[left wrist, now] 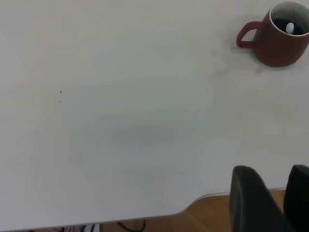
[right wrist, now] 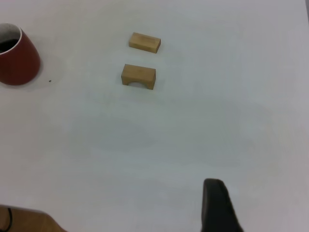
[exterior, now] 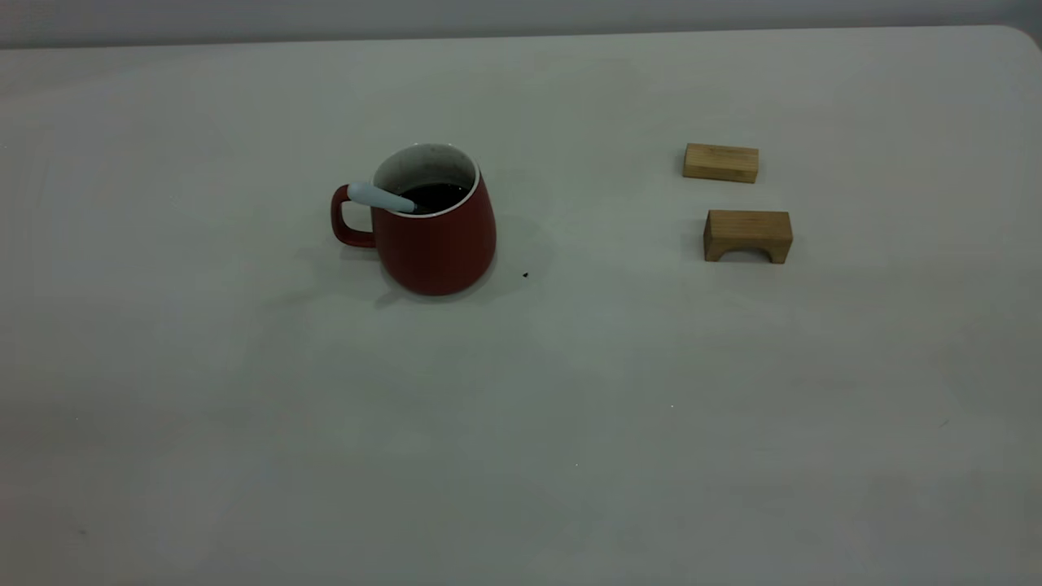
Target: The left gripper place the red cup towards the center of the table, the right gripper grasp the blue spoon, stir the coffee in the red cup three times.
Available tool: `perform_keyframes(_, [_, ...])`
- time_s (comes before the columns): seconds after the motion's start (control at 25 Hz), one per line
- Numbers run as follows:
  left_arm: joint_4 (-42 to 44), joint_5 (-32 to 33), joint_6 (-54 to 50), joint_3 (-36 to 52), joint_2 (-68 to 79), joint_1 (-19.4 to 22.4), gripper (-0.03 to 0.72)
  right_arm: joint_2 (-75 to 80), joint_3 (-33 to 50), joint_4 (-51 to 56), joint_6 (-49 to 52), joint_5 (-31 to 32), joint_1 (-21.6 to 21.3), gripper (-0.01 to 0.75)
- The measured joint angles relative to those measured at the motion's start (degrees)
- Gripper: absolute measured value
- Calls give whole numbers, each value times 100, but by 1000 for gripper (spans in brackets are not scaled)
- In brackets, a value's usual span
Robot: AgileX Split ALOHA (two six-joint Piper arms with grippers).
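- Exterior view: red cup (exterior: 435,232) stands left of centre on the surface (exterior: 521,423), handle at nine o'clock.
- Blue spoon (exterior: 381,197) leans inside in the coffee (exterior: 435,195), apparently resting.
- Left gripper (left wrist: 273,203) fingers parted, holding nothing; right gripper (right wrist: 219,205) state unclear.

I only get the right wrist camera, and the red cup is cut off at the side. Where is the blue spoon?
Observer: The blue spoon stands in the red cup. Its pale handle leans on the rim and its other end is down in the coffee.
Operator: Which way does the cup's handle point? I can't see it past my right gripper.
Observer: In the exterior view it points left, away from the arched wooden block.
Operator: Where's the left gripper?
Observer: The left gripper is open and holds nothing. It is out by the edge of the table, well away from the cup.
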Motion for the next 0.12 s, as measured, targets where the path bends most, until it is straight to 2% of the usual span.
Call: perform_keyframes(0.12, [0,0,0,0,0,0,245,0,0,0,0,0,0,489])
